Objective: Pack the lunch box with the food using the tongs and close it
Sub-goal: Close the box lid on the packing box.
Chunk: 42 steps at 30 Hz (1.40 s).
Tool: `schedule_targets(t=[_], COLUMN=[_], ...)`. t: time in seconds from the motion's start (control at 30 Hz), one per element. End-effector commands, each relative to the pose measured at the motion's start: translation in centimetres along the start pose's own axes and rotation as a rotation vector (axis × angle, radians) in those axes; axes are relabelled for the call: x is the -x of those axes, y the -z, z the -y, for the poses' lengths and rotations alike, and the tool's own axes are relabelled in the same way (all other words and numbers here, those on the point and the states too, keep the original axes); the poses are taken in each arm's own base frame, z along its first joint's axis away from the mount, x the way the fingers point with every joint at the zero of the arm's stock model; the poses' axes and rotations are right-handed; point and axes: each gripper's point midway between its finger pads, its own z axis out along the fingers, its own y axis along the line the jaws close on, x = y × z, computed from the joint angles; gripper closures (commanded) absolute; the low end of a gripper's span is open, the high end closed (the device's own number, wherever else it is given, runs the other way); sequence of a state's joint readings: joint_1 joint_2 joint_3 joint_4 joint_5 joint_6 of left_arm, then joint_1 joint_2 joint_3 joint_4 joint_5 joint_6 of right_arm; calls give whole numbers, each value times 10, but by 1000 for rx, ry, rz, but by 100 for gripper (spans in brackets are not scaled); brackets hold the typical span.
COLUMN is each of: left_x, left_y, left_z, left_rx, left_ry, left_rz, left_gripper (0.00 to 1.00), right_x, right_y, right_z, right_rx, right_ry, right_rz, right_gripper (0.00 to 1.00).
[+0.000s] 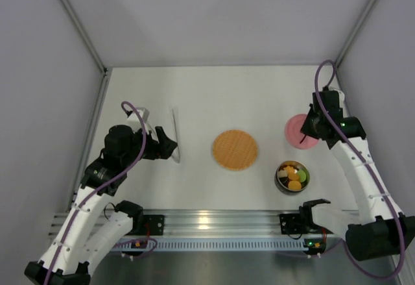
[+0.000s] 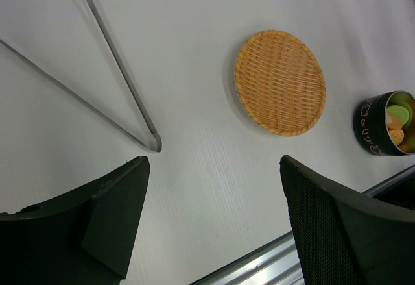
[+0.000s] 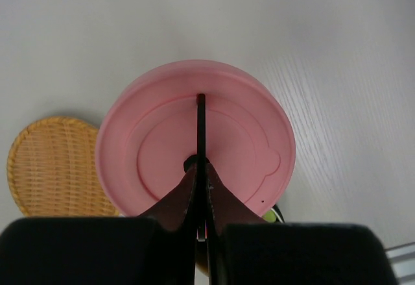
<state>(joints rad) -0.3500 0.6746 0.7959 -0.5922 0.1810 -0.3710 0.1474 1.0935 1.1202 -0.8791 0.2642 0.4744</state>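
A lab rig: white table (image 1: 194,97) walled by grey panels (image 1: 227,12).

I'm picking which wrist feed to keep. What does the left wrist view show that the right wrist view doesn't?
Only the left wrist view: the tongs lying on the table, and the left gripper, open. Only the right wrist view: the pink lid, with the right gripper closed over its centre. Both: the orange mat. The lunch box with food is clear in the left view but only a sliver in the right.
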Motion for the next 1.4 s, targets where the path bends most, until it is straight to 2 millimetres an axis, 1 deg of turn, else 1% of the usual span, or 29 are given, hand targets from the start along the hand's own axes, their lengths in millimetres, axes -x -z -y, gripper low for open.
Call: schedule_targets(t=[0.0, 0.03, 0.13, 0.23, 0.27, 0.33, 0.4, 0.43, 0.7, 0.8, 0.93, 1.13, 1.37], left_x=[3, 4, 4, 4, 4, 4, 5, 5, 5, 5, 5, 4, 4], left_y=[2, 2, 1, 1, 1, 2, 2, 2, 3, 3, 2, 2, 2], left_z=[0, 0, -2, -3, -3, -3, -3, -4, -4, -4, -4, -4, -5], left_rx=[2, 2, 13, 17, 18, 19, 22, 22, 24, 24, 26, 26, 27], left_ry=[-12, -12, -10, -10, -9, -8, -9, -9, -9, -9, -8, -9, -7], left_rz=[22, 22, 23, 24, 26, 25, 29, 29, 33, 33, 32, 29, 28], left_gripper=[14, 14, 14, 14, 14, 14, 14, 13, 13, 13, 13, 13, 13], right_x=[-28, -35, -45, -63, -74, -87, -95, -100, -116, -117, -121, -128, -132], right_y=[27, 36, 49, 57, 57, 54, 53, 52, 43, 36, 28, 22, 18], right_z=[20, 24, 28, 37, 41, 51, 59, 59, 53, 48, 47, 47, 39], right_rx=[-29, -25, -9, -20, -35, -76, -113, -112, -89, -76, -84, -75, -50], right_ry=[-43, -42, -36, -29, -20, -5, 16, 17, 13, 6, 7, 9, 5], right_rz=[-83, -93, -113, -161, -199, -236, -262, -280, -353, -363, -372, -387, -389], right_gripper=[100, 100, 100, 100, 100, 100, 100, 100, 100, 100, 100, 100, 100])
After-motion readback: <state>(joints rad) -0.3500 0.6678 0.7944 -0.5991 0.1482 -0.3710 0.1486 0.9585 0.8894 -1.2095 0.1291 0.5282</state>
